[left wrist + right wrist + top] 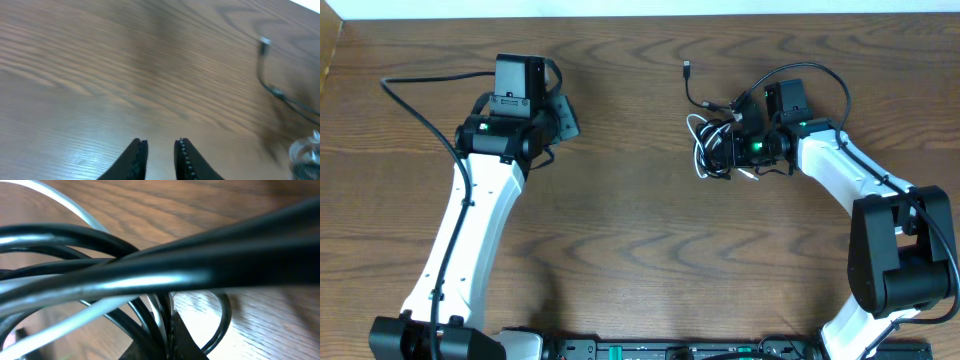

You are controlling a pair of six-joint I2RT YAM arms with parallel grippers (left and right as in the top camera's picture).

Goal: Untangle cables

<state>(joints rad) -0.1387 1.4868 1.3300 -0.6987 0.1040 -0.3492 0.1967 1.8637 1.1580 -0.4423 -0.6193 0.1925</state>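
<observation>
The cables lie tangled in one bundle at the table's upper right. The black cable (697, 97) trails up from it to a small plug (688, 68), and the white cable (700, 150) loops out to the left. My right gripper (728, 141) sits on the bundle. In the right wrist view it (168, 326) is shut on black strands (75, 235) and a white strand (75, 205) pinched together. My left gripper (563, 116) is far off at the upper left. Its jaws (161, 146) stand slightly apart over bare wood, holding nothing. The black cable (272, 90) shows at the far right of that view.
The wooden table (640, 250) spreads between the two arms. Thicker black wires arc from the wrists and run along each arm (820, 75). The table's far edge (640, 12) runs along the top.
</observation>
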